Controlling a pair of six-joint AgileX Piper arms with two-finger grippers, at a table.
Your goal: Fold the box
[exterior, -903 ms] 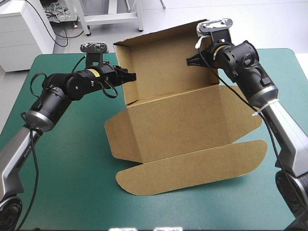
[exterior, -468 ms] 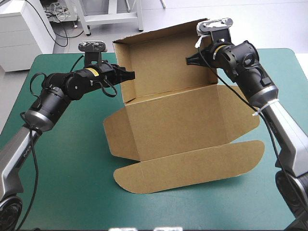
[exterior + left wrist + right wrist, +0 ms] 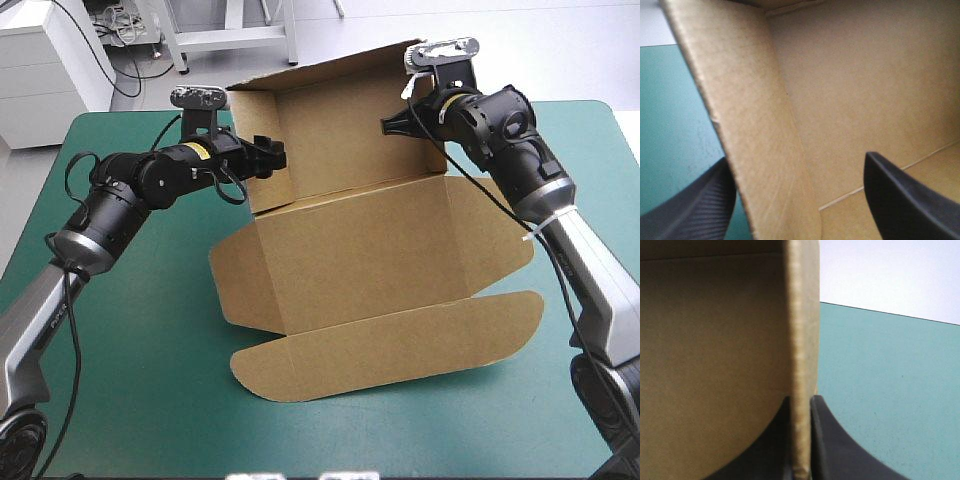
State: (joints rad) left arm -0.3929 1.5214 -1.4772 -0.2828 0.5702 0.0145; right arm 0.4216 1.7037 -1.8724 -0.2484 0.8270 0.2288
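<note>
The brown cardboard box (image 3: 380, 250) lies in the middle of the frame on the teal-green bench (image 3: 140, 360). Its base and the long rounded front flap (image 3: 400, 345) are flat, and its back wall (image 3: 340, 130) stands up toward the upper centre. My left hand (image 3: 268, 155) is at the upper left corner of this wall. In the left wrist view its black fingers (image 3: 905, 200) are spread wide, one on each side of the short side flap (image 3: 755, 125). My right hand (image 3: 392, 125) is at the upper right corner. In the right wrist view its fingers (image 3: 840, 450) are nearly together and pinch the thin edge of the board between them.

I judge the board light and quite stiff, but it bends easily at the scored lines and springs back if released. It is smooth, so a pinch near the edge can slip. I think the best hold is close to a crease, at the corners, with both hands working evenly so the wall does not twist.
</note>
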